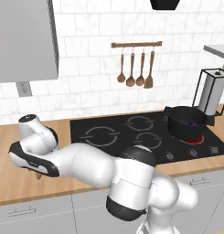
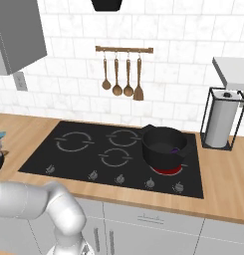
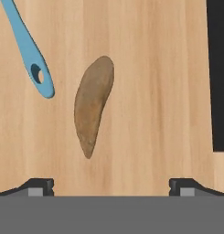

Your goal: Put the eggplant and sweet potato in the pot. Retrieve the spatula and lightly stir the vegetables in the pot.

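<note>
Where fingers (image 3: 111, 185) gape, sweet potato (image 3: 93, 104) loose

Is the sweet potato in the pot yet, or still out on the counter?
Out. In the hand view the sweet potato lies flat on the wooden counter beside the spatula, with the open end effector above it.

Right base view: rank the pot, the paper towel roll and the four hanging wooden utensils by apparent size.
1. pot and paper towel roll: look about alike, not ranked.
2. wooden utensils: each far slimmer; they hang farther back on the wall, so true size is unsure.
</note>
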